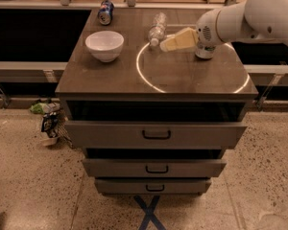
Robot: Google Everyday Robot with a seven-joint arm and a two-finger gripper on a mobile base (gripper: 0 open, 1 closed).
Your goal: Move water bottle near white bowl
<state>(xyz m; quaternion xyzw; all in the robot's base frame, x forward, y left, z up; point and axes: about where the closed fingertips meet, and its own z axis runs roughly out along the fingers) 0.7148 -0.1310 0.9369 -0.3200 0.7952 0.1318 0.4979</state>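
The gripper (pixel 166 45) hangs just beside the water bottle (pixel 157 28) on the cabinet (pixel 192 78).

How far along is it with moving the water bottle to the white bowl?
Done: nothing; the water bottle lies at the back, apart from the white bowl. In hand: the claw hovers just beside the bottle. Left: grasping it and setting it near the bowl.
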